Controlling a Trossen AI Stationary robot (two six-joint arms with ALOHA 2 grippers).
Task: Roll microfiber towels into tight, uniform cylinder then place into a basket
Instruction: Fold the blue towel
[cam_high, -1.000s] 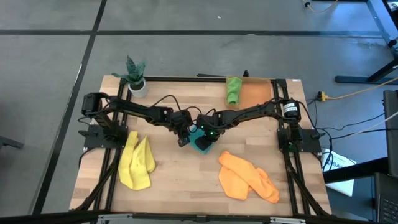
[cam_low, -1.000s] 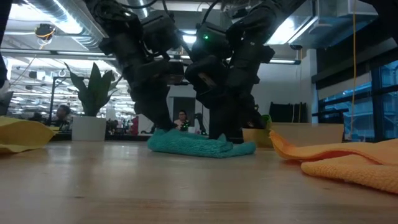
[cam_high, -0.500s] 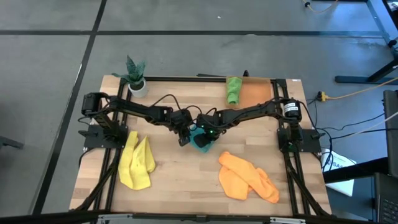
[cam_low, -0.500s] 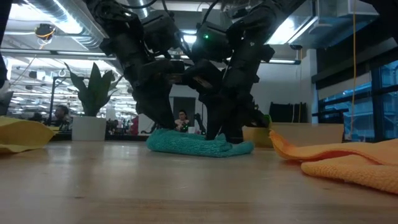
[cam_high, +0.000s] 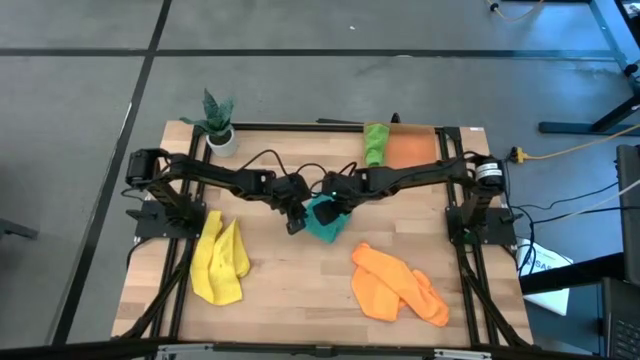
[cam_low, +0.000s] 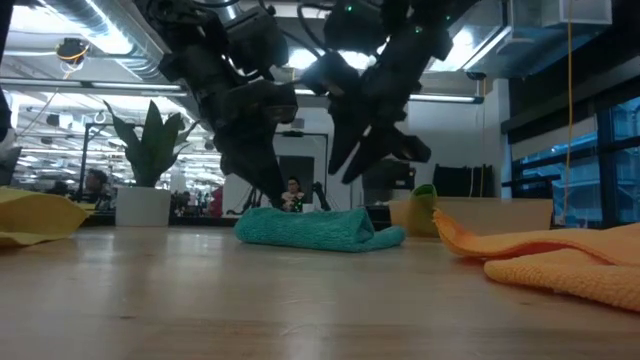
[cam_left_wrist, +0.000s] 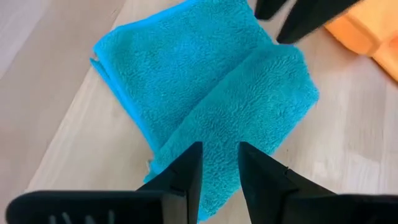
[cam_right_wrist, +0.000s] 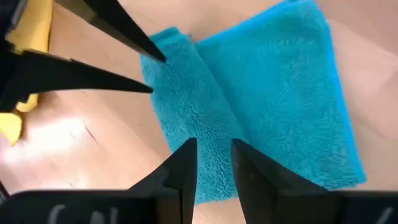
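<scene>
The teal towel (cam_high: 323, 218) lies flat at the table's (cam_high: 290, 290) centre, folded over on itself — one thick fleecy fold lapped along a flatter layer, w/ a crease running between them. In the low view it shows as a low, rounded bundle (cam_low: 318, 226), loosely rolled, not yet a tight cylinder. Pile is plush; edges slightly uneven at one corner.

The left gripper (cam_left_wrist: 219, 168) hovers right over the thicker fold; its two dark fingers (cam_left_wrist: 186, 171) stand a little apart, nothing between them, tips at the towel's near edge — released. The right gripper (cam_right_wrist: 212, 163) is above the towel from the opposite side, lifted clear of it in the low view; fingers (cam_right_wrist: 181, 167) also parted w/ a narrow gap, empty. The towel sits just ahead of and below both sets of fingertips, each gripper's tips pointing toward the other's across the cloth.

Elsewhere: yellow towel (cam_high: 220, 260) well off at the front left, orange towel (cam_high: 398, 285) near the right, green towel (cam_high: 375, 143) rolled at the edge of the basket (cam_high: 412, 150).
</scene>
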